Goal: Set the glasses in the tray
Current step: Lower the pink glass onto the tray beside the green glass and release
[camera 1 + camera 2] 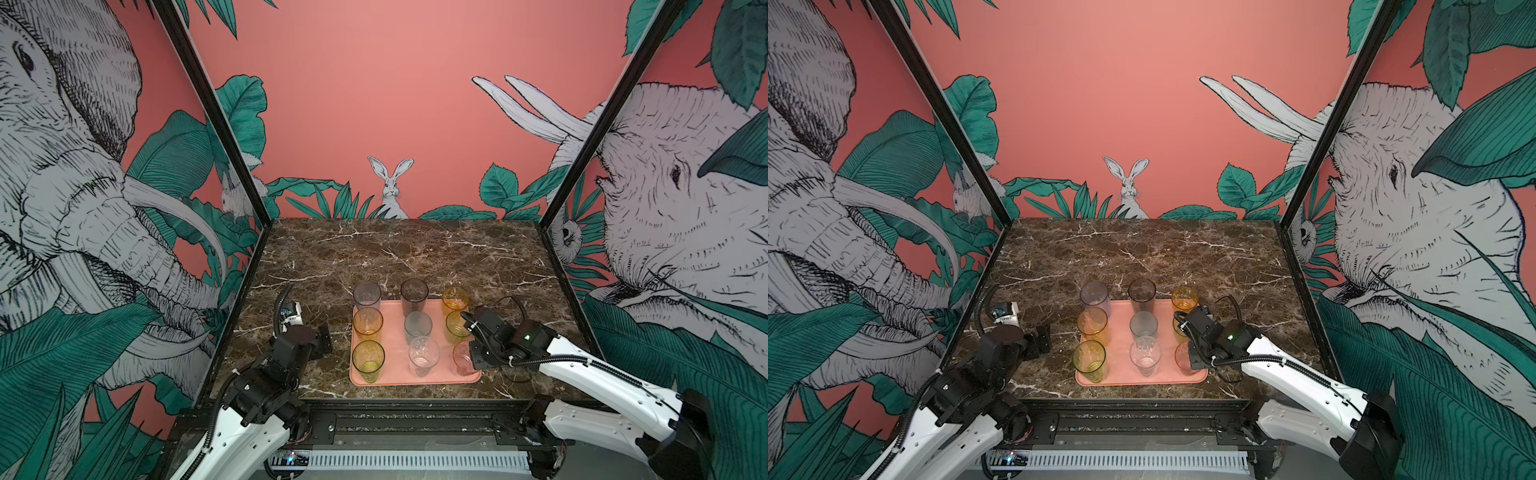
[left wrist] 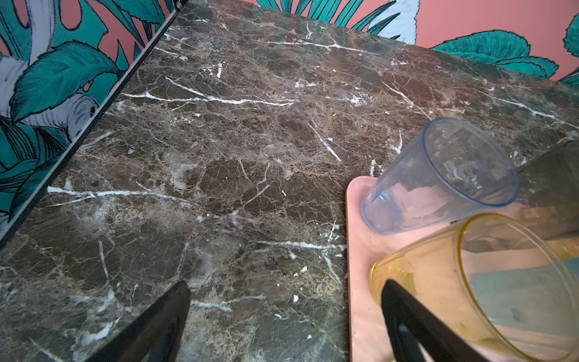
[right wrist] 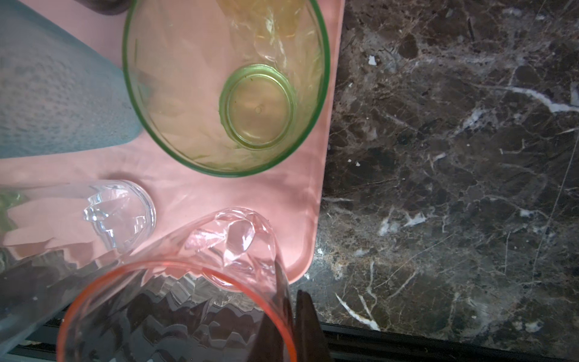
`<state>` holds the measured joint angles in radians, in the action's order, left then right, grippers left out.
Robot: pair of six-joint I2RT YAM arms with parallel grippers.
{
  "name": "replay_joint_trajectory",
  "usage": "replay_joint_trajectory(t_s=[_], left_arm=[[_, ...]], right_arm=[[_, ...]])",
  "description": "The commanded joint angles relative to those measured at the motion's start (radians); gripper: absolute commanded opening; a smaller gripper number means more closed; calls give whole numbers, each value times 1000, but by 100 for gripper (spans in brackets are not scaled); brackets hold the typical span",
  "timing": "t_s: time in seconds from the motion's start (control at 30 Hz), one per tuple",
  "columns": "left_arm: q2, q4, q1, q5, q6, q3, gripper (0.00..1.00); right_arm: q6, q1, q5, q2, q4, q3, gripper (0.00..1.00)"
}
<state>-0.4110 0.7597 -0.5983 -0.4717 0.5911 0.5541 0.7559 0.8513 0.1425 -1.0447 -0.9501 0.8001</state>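
Marble tabletop, tray holding nine tumblers, right fingers pinching pink tumbler

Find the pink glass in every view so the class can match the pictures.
Top view: pink glass, near right corner of the tray.
Top view: same corner.
Left wrist: not in it.
Right wrist: nearest the camera, at that corner.
Shared landmark: the salmon tray, in all four.

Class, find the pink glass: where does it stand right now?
In both top views the pink glass stands in the near right corner of the tray, beside the clear glass and in front of the green glass, its rim pinched by the right gripper.
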Motion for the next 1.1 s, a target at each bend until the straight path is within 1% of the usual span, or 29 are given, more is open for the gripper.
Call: replay_joint_trajectory(t_s=[0.0,0.37,0.8,0.97,1.07], left_arm=[[5,16,5,-7,10,-15,96],[5,19,5,-3,16,-19,96],[8,21,5,-5,16,-17,96],[9,23,5,-5,16,-17,96],[9,23,5,-7,14,-16,96]], right_arm=[[28,8,17,-10,41,-11,0],[45,8,46,-35,68,-45,0],[66,8,41,-60,76,-61,0],[66,8,32,-70,63,-50,15],[64,8,32,-67,48,-37,21]])
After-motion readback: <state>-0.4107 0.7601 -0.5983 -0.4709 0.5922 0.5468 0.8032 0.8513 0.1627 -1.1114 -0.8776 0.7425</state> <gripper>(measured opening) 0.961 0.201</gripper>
